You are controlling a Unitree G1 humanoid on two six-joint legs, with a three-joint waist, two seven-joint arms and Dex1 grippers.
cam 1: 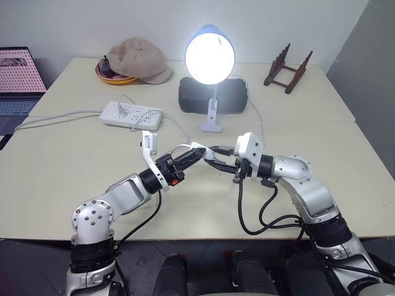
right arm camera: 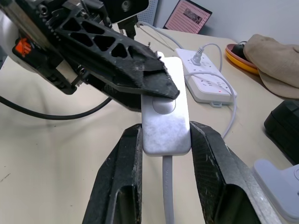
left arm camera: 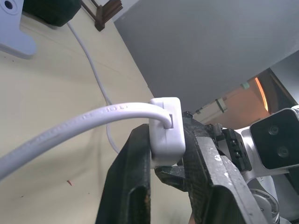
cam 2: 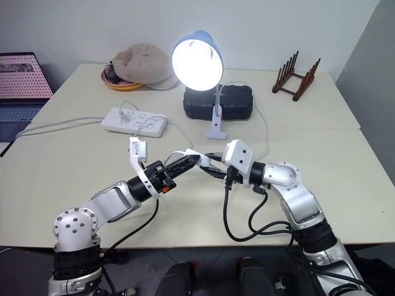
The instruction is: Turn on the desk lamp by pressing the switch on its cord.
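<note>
The desk lamp stands lit at the back of the table, its bulb glowing under the light-blue shade above the white clip base. Over the table's front middle, my right gripper is shut on the sides of the white switch, whose cord runs out between its fingers. My left gripper meets it from the left. Its two black fingers pinch the same switch, one fingertip lying on the round button. The cord curves away from the switch's other end.
A white power strip with a plug in it lies at the left middle. Behind the lamp sits a black case. A tan cap covers an orange dish at the back left, a wooden rack stands back right, and a laptop is at far left.
</note>
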